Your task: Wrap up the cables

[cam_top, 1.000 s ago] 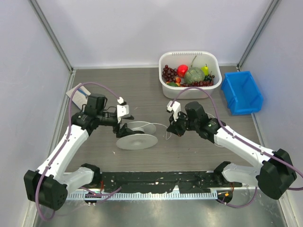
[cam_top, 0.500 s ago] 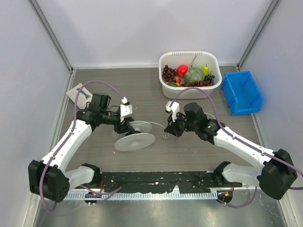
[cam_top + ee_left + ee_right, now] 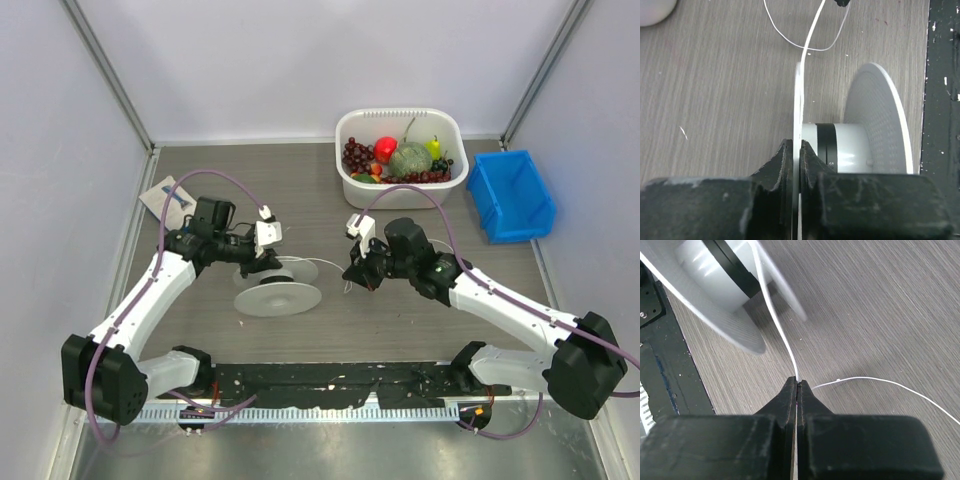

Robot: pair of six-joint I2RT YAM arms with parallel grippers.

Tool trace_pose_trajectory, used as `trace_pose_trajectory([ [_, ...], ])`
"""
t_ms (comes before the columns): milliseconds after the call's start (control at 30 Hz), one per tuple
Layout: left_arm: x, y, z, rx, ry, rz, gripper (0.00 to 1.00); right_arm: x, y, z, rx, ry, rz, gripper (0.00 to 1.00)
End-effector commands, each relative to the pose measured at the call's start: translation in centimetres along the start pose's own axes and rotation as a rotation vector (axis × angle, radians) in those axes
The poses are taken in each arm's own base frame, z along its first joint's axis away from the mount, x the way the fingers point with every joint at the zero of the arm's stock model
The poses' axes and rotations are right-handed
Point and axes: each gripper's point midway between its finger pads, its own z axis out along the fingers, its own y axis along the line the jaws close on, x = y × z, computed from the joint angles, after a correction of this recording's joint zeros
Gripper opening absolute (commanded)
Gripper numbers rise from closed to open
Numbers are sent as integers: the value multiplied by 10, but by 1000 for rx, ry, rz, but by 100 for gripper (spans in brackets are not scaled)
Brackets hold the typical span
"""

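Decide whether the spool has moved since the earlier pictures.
Yes. The spool has slid slightly left, farther from the blue bin.

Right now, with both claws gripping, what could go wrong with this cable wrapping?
The left claw pinches the spool only by its thin rim, so it may twist or slip free. The right claw holds the cord at its very tips; a tug might pull it out. The slack loop on the table could snag.
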Motion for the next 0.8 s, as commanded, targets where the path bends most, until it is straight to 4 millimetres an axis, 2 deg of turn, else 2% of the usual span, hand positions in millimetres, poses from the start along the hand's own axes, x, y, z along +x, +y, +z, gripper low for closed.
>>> trace_pose_trajectory([
  [0,-12,11,-6,-39,-15,58,0,-13,2,3,-2,-50,-6,1],
  [100,-14,9,-6,-34,-23,48,0,-14,4,4,-12,-52,-1,1],
  [233,-31,10,-13,-71,-75,34,0,-11,3,4,-6,-44,-4,1],
  [400,-52,10,-26,-112,-141,55,0,8,-7,-1,46,1,-8,1],
  [600,-52,8,-28,-91,-134,42,0,21,-21,-12,91,31,20,1],
  [767,-56,11,-28,-89,-154,36,0,24,-23,-16,98,39,21,1],
])
